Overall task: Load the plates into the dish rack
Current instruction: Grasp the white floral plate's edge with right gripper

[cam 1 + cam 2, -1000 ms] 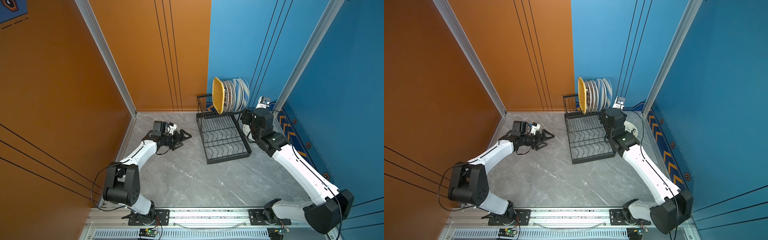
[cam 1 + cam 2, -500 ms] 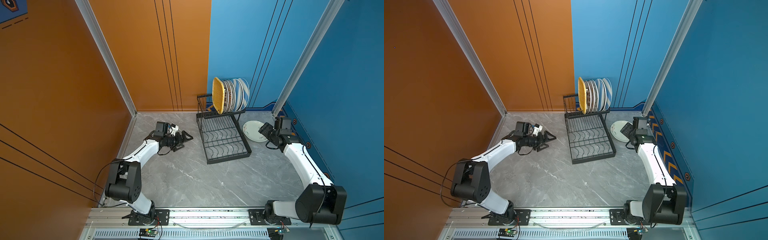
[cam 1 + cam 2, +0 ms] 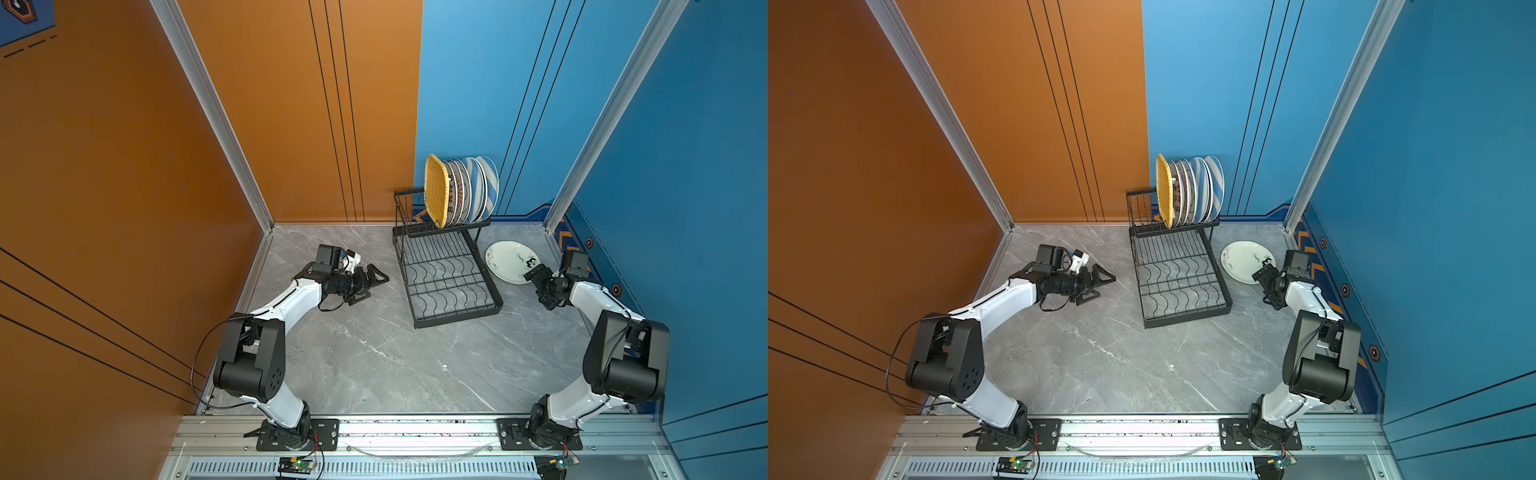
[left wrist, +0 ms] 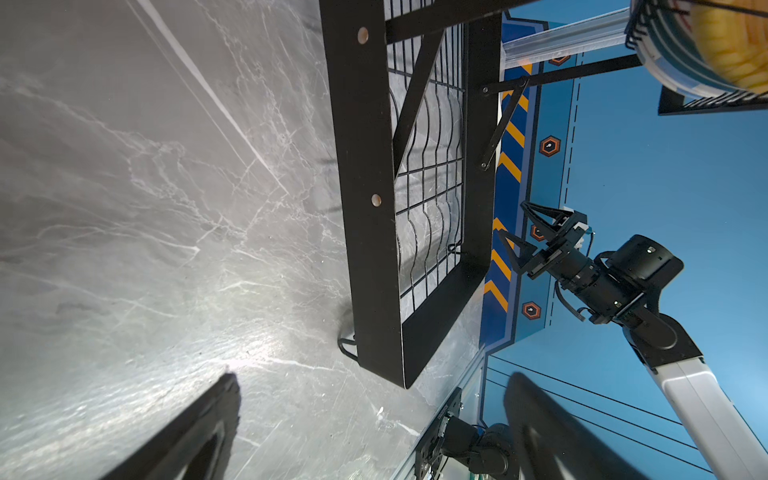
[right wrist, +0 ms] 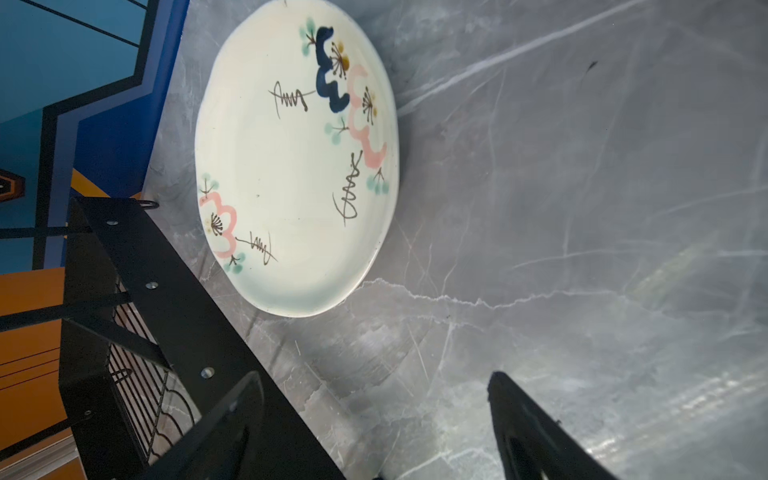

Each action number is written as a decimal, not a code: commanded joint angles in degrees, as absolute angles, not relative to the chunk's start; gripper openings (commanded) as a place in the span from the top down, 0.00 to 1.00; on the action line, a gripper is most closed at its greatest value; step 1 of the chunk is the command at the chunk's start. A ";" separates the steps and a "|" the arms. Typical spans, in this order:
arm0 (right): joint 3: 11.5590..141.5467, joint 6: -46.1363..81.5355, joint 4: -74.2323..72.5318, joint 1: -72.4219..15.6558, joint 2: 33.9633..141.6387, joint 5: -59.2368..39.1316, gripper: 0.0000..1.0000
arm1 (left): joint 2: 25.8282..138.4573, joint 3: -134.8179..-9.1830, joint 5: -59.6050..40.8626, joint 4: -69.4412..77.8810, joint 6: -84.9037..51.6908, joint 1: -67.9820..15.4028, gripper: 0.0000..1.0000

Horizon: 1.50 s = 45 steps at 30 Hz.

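Observation:
In both top views the black wire dish rack (image 3: pixel 457 318) (image 3: pixel 1187 320) stands at the back of the table. Its raised shelf holds several plates upright, from a yellow woven one (image 3: pixel 436 191) (image 3: pixel 1165 191) to a blue-striped one (image 3: pixel 488 183). One white flowered plate (image 3: pixel 511 262) (image 3: pixel 1246 262) (image 5: pixel 291 166) lies flat on the table right of the rack. My right gripper (image 3: pixel 540 286) (image 3: pixel 1268 286) (image 5: pixel 374 399) hovers open just short of that plate's near rim, holding nothing. My left gripper (image 3: pixel 377 286) (image 3: pixel 1105 287) (image 4: pixel 370 399) hovers open and empty above the table, left of the rack (image 4: pixel 365 208).
The grey marble table (image 3: pixel 374 353) is boxed in by an orange wall (image 3: pixel 124 166) on the left and blue walls (image 3: pixel 685 166) at the back and right. The lone plate lies between the rack's side (image 5: pixel 166 291) and the blue wall. An aluminium rail (image 3: pixel 415 432) runs along the front.
My right arm has swung away from the rack's upper shelf, down and to the right, uncovering the flat plate; its jaws have opened wider. The left arm has barely moved.

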<state>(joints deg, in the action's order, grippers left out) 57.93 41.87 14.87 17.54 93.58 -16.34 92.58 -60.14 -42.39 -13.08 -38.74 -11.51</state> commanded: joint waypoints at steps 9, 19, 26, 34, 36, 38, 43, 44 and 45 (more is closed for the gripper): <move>56.60 44.93 5.71 20.50 99.84 -23.26 0.14 | 94.12 -62.00 -40.78 -13.36 -37.49 -12.94 0.00; 56.78 48.26 -0.32 22.32 104.68 -26.12 0.19 | 94.71 -62.03 -39.48 -13.36 -37.88 -13.95 0.01; 57.39 51.58 -5.80 22.59 108.11 -28.25 0.33 | 94.72 -62.11 -38.42 -13.41 -38.32 -14.46 0.01; 57.14 55.98 -11.73 22.68 111.60 -29.26 0.48 | 94.08 -61.79 -37.12 -13.37 -38.98 -15.03 0.01; 56.91 57.38 -13.90 22.76 112.60 -29.57 0.50 | 93.96 -61.74 -36.84 -13.37 -39.11 -15.18 0.01; 56.87 58.33 -15.28 22.76 113.44 -29.91 0.54 | 93.93 -61.67 -36.71 -13.37 -39.20 -15.27 0.01; 56.76 60.08 -17.92 22.74 115.22 -30.23 0.63 | 93.72 -61.54 -36.35 -13.37 -39.47 -15.47 0.01; 56.78 60.34 -18.40 22.77 115.55 -30.32 0.64 | 93.67 -61.55 -36.22 -13.40 -39.55 -15.48 0.01; 56.77 60.59 -18.83 22.76 115.88 -30.53 0.65 | 93.69 -61.59 -36.19 -13.36 -39.55 -15.55 0.01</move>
